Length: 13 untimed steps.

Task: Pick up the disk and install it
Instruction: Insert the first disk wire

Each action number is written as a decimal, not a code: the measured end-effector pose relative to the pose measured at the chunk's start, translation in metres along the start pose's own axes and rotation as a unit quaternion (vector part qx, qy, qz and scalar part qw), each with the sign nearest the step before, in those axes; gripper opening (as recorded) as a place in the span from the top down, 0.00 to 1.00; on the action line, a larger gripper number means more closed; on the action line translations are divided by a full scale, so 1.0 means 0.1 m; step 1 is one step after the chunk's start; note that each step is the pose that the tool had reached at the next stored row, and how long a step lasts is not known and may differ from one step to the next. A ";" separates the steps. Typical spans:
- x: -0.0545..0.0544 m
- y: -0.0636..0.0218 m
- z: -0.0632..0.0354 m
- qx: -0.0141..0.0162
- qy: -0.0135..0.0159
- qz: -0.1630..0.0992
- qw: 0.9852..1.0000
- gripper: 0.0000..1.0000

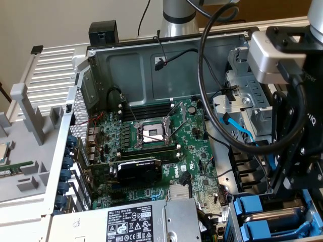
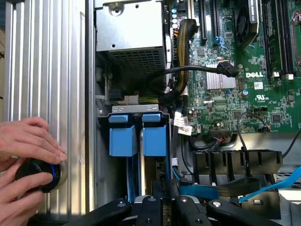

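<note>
The disk [image 2: 155, 137] stands on edge in the drive bay at the case's corner, and its bright blue plastic rail end faces the wrist camera. A pale narrow strip runs from it down between my fingers. My gripper [image 2: 162, 200] is directly over it, with its black fingers [image 2: 149, 203] drawn close together and shut on the disk's edge. In the exterior view the gripper [image 1: 290, 189] hangs low at the right, above the blue rails of the disk [image 1: 252, 209]. The silver body is mostly hidden.
A second blue carrier [image 2: 123, 137] sits beside the disk. A person's hands [image 2: 28, 146] hold a black knob [image 2: 37, 174] on the ribbed metal table beside the case. The motherboard [image 1: 161, 136], graphics card [image 1: 139, 171], grey power supply [image 1: 136, 222] and loose blue and black cables [image 1: 237, 131] crowd the case.
</note>
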<state>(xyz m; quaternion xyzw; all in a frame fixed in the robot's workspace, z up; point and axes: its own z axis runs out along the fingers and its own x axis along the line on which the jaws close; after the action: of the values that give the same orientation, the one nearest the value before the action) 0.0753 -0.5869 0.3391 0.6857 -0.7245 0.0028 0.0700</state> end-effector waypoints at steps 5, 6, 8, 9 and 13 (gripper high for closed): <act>0.00 0.000 0.000 0.000 0.000 0.004 1.000 0.83; 0.00 0.000 0.000 0.000 -0.001 0.004 1.000 0.83; 0.00 0.000 0.000 0.000 -0.001 0.004 1.000 0.83; 0.00 0.000 0.001 0.000 -0.002 0.004 1.000 0.83; 0.00 0.000 0.003 0.000 -0.003 0.004 1.000 0.83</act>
<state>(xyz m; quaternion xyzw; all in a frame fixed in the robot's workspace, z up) 0.0753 -0.5870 0.3388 0.6827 -0.7276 0.0010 0.0681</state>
